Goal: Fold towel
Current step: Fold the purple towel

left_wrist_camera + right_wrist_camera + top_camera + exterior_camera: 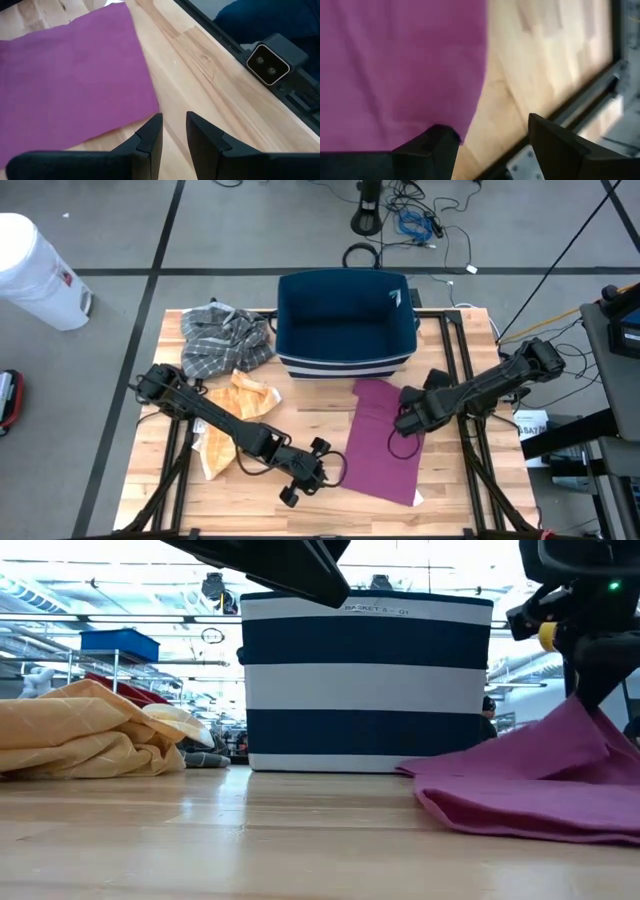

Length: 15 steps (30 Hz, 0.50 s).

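Purple towel (pixel 385 442) lay mid-table, right side raised, before striped basket (pixel 345 320). Right gripper (pixel 408 420) half open over right edge, likely for a grab. Left gripper (pixel 312 470) narrowly parted, empty, parked beside left edge.

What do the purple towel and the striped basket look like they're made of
Purple towel: looks like thin matte woven cloth; its right side is raised, with soft creases. Striped basket: probably stiffened fabric, since its navy and white walls stand upright with a soft rim.
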Motion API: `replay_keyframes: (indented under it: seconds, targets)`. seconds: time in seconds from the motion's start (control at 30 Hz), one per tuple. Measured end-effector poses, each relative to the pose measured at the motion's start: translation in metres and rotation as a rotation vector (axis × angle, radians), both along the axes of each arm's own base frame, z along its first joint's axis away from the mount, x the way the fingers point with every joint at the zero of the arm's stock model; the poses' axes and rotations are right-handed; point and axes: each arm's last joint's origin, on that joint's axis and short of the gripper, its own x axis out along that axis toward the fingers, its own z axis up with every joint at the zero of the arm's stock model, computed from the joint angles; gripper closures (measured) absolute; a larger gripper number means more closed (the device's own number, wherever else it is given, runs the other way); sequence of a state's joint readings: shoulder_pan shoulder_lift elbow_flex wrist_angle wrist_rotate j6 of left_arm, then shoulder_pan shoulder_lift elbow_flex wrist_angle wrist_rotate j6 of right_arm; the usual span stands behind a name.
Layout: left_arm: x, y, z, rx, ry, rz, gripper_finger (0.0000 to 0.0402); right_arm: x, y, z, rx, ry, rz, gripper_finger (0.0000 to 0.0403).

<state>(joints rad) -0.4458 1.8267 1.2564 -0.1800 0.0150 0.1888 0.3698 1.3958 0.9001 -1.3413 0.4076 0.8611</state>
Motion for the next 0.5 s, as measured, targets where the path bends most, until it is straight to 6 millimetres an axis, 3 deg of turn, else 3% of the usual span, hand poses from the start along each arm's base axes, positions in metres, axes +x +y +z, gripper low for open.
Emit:
replay_keyframes:
  seconds: [0.13,0.5]
  targets:
    - [0.000,0.000,0.000,-0.002,0.000,-0.002,0.0310,-0.002,0.003,0.003,0.051,-0.016,0.016,0.0186]
    - [0.001,0.001,0.000,-0.001,-0.006,-0.001,0.0310,-0.027,-0.006,0.019,-0.019,0.065,-0.121,0.0186]
